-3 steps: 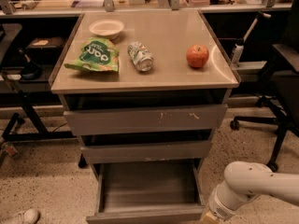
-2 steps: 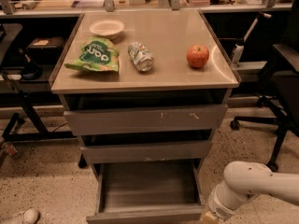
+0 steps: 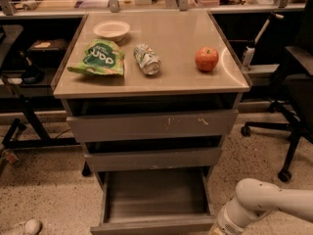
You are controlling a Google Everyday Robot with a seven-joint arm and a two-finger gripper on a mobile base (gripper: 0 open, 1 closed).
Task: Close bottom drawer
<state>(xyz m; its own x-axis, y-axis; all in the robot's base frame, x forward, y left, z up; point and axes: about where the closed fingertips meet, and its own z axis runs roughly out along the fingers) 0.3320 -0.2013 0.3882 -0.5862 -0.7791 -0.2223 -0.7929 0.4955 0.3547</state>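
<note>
The bottom drawer [image 3: 154, 199] is the lowest of three grey drawers in the cabinet and stands pulled far out, its shallow tray empty. Its plain front panel [image 3: 151, 225] runs along the bottom edge of the view. My white arm [image 3: 264, 204] comes in from the lower right and ends at the frame's bottom edge, just right of the drawer's front right corner. The gripper itself is below the frame and out of view.
The middle drawer [image 3: 152, 158] and scratched top drawer [image 3: 151, 125] are slightly open. On the cabinet top lie a green snack bag [image 3: 98, 58], a can [image 3: 146, 59], a red apple [image 3: 207, 58] and a white bowl [image 3: 111, 30]. An office chair [image 3: 293, 97] stands right, desk legs left.
</note>
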